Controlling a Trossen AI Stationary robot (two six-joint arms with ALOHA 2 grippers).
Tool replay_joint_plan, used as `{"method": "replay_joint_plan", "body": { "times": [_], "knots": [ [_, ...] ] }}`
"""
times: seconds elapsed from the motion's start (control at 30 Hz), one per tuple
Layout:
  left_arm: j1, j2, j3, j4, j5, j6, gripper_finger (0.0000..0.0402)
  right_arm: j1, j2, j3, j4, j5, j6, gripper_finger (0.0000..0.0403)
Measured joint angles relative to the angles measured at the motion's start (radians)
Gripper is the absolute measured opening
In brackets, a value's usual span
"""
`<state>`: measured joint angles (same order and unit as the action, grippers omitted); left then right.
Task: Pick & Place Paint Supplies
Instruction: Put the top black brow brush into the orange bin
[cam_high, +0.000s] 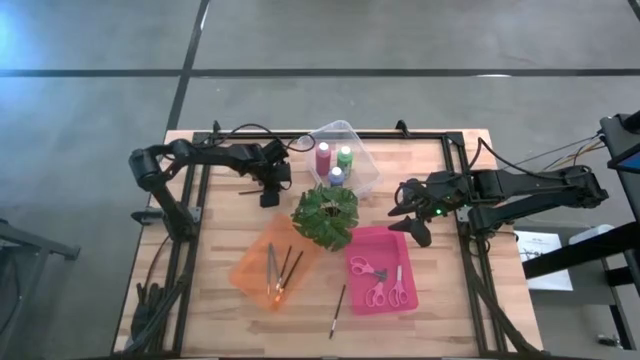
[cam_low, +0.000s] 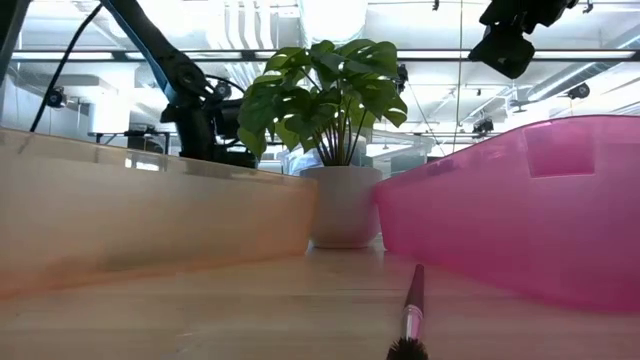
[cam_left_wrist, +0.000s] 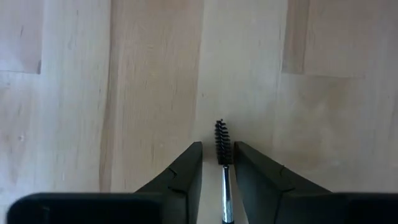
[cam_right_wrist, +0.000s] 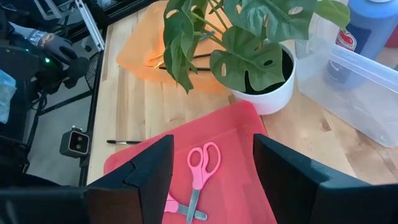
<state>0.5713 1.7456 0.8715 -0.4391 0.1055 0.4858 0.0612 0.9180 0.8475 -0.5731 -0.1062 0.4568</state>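
My left gripper (cam_high: 270, 192) (cam_left_wrist: 219, 149) points down at the table, left of the plant. It is narrowly open, with one finger on either side of a thin paintbrush (cam_left_wrist: 221, 140) near its black bristle end. The brush (cam_high: 250, 192) lies flat on the wood. My right gripper (cam_high: 415, 225) (cam_right_wrist: 212, 142) hangs partly open and empty above the pink tray's far right corner. Three pink-handled scissors (cam_high: 375, 280) (cam_right_wrist: 202, 165) lie in that tray. Maroon-pink (cam_high: 323, 157), green (cam_high: 345, 156) and blue-purple (cam_high: 336, 176) bottles stand in the clear tub. Several brushes (cam_high: 280, 265) lie in the orange tray.
A potted leafy plant (cam_high: 325, 215) (cam_low: 330, 100) stands mid-table between the clear tub (cam_high: 365, 165), the orange tray (cam_high: 250, 270) and the pink tray (cam_high: 405, 300). One loose brush (cam_high: 338, 312) (cam_low: 412, 315) lies on the wood near the front edge, between the trays.
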Motion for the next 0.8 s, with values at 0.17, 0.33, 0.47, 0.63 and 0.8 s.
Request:
{"method": "replay_joint_plan", "body": {
  "times": [0.17, 0.33, 0.47, 0.63, 0.8],
  "knots": [
    [0.001, -0.001, 0.0, -0.021, 0.009, -0.012, 0.0033, 0.0, 0.0, -0.001, 0.002, 0.0, 0.003, 0.0212],
    [0.0, -0.03, -0.005, -0.029, 0.008, -0.039, 0.0008, 0.0, 0.0, -0.002, 0.004, 0.0, 0.008, 0.0212],
    [0.001, -0.11, -0.013, -0.128, 0.03, -0.07, 0.0003, 0.0, 0.0, -0.002, 0.004, -0.007, 0.015, 0.0212],
    [-0.016, -0.307, -0.01, -0.209, 0.118, -0.247, 0.0002, 0.0, 0.0, -0.002, 0.008, -0.01, 0.009, 0.0212],
    [-0.114, -0.516, -0.008, -0.228, 0.252, -0.644, 0.0001, 0.0, 0.0, -0.002, 0.009, -0.01, -0.005, 0.0212]
  ]
}}
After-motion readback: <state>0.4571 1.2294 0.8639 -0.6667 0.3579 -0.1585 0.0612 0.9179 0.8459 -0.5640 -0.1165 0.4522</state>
